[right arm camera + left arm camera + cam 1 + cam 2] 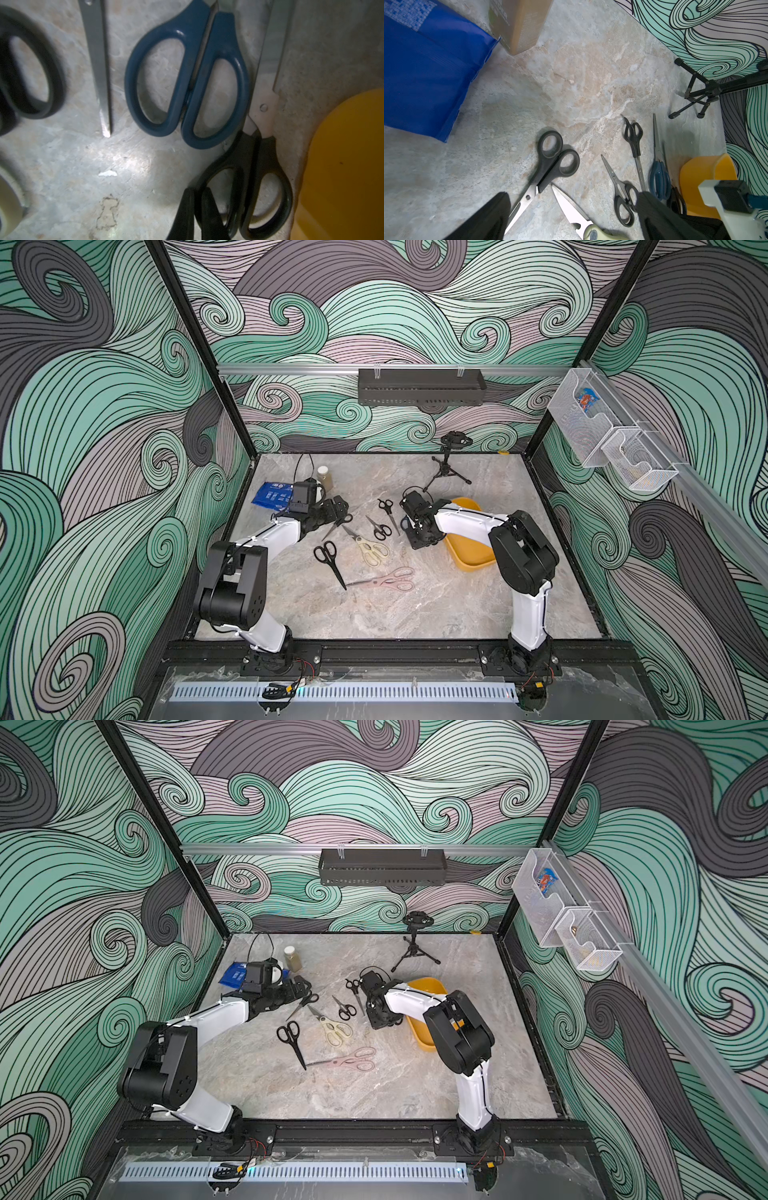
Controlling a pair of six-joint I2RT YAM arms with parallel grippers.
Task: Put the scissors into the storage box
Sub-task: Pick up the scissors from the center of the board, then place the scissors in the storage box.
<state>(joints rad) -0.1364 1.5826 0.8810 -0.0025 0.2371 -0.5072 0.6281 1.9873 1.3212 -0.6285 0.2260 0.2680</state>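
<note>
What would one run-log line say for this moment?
left claw: open above another black pair | right claw: shut on black-handled scissors beside yellow storage box

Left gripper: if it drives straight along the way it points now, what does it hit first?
Likely the black scissors lying between the fingers of the open left gripper. The blade of the cream pair sits right beside that line, so contact there is possible; depth is unclear.
</note>
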